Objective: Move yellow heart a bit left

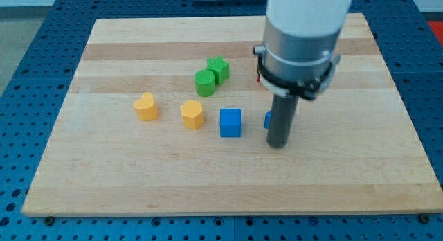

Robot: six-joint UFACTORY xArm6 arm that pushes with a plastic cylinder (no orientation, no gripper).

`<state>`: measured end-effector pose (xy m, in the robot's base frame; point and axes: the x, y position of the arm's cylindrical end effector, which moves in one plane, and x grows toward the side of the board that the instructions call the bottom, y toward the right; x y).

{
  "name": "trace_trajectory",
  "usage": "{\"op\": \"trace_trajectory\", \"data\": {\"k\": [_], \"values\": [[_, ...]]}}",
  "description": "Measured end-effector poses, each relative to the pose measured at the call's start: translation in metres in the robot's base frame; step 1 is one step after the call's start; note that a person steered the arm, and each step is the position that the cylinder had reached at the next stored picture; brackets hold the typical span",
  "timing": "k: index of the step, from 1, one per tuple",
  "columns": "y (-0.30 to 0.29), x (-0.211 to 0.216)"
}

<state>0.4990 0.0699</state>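
The yellow heart [146, 106] lies on the wooden board [124, 179] at the view's left of centre. A second yellow block [192, 114], with angled sides, lies just to its right. My tip [277, 145] rests on the board far to the right of the heart, past a blue cube [230, 122]. The tip touches neither yellow block. A second blue block [267, 120] shows only as a sliver behind the rod.
A green round block [205, 82] and a green block [218, 69] touch each other above the yellow blocks. A red block [260, 78] is mostly hidden behind the arm's body. The board sits on a blue perforated table [28, 95].
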Motion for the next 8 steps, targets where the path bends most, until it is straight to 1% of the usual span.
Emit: {"op": "trace_trajectory", "data": {"k": [1,2,3,4,5,7,8], "values": [[0.012,-0.021],[0.015,-0.009],[0.002,0.049],[-0.027,0.065],[-0.041,0.065],[-0.043,0.064],[-0.058,0.065]]}}
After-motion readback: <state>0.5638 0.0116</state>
